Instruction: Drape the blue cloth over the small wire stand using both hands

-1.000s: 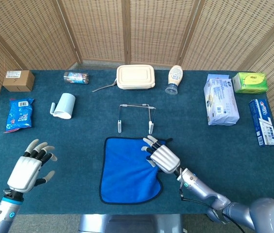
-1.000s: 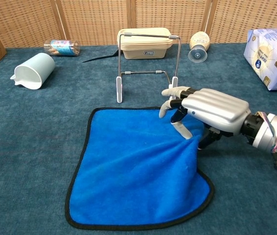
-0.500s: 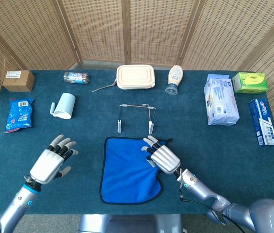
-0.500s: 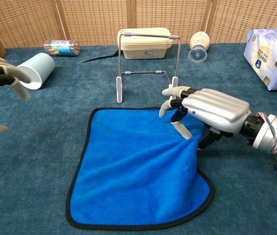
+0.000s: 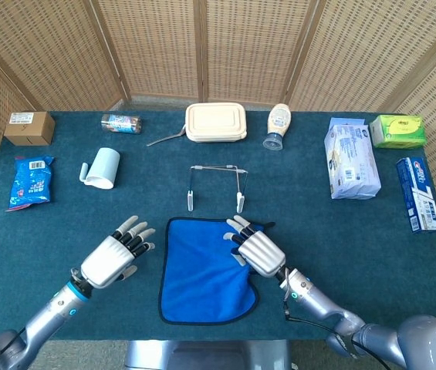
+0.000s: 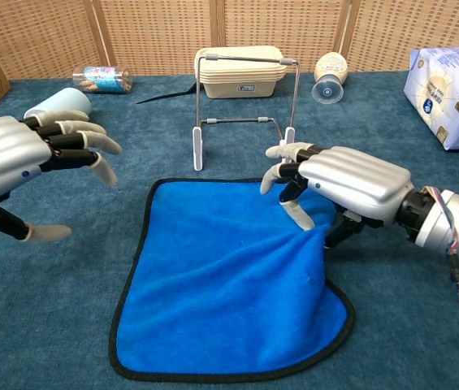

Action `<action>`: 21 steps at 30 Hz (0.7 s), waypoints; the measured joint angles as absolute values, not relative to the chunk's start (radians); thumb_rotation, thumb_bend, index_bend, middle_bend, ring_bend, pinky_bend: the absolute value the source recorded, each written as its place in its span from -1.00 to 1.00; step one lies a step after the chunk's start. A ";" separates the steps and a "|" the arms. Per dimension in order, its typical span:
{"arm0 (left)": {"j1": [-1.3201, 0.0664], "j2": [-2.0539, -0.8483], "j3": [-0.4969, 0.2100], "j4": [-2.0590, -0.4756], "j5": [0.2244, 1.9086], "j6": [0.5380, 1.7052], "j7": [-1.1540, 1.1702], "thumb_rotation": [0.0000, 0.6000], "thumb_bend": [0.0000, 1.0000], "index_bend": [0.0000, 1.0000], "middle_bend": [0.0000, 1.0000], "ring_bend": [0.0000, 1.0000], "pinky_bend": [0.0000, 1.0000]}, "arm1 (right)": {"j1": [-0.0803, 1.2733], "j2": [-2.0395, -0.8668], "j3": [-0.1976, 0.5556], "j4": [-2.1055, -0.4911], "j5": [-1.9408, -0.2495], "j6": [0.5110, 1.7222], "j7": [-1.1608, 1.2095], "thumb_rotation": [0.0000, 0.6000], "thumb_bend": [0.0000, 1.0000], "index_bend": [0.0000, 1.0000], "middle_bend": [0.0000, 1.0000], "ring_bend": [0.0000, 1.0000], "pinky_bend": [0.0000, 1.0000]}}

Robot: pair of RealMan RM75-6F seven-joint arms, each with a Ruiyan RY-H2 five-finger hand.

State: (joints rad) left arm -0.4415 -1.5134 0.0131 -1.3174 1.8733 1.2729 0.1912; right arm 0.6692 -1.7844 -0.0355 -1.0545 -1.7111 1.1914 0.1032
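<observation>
Blue cloth (image 5: 206,270) lies flat on the table just in front of the wire stand (image 5: 216,185). Right hand (image 5: 258,248) pinches its far right corner; left hand (image 5: 113,258) hovers beside it, fingers spread, holding nothing. Labels too small to read.

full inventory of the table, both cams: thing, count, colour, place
blue cloth: 1, blue with a black edge, front centre, flat
wire stand: 1, metal, behind the cloth
lunch box: 1, cream, back centre
squeeze bottle: 1, cream, right of the lunch box
cup: 1, pale blue, on its side, left
small bottle: 1, dark, back left, lying
cardboard box: 1, brown, far back left
snack packet: 1, blue, left edge
tissue pack: 1, white and blue, right
green box: 1, back right
toothpaste box: 1, blue, right edge
left robot hand: open, left of the cloth
right robot hand: on the cloth's far right corner
</observation>
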 measured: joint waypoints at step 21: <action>-0.496 -1.685 0.080 -1.126 1.882 1.270 0.078 1.00 -0.41 -0.74 -0.82 -0.85 -0.93 | 0.665 -1.779 -0.034 -1.079 -1.700 1.178 0.097 1.00 -0.28 0.47 -0.43 -1.00 -0.98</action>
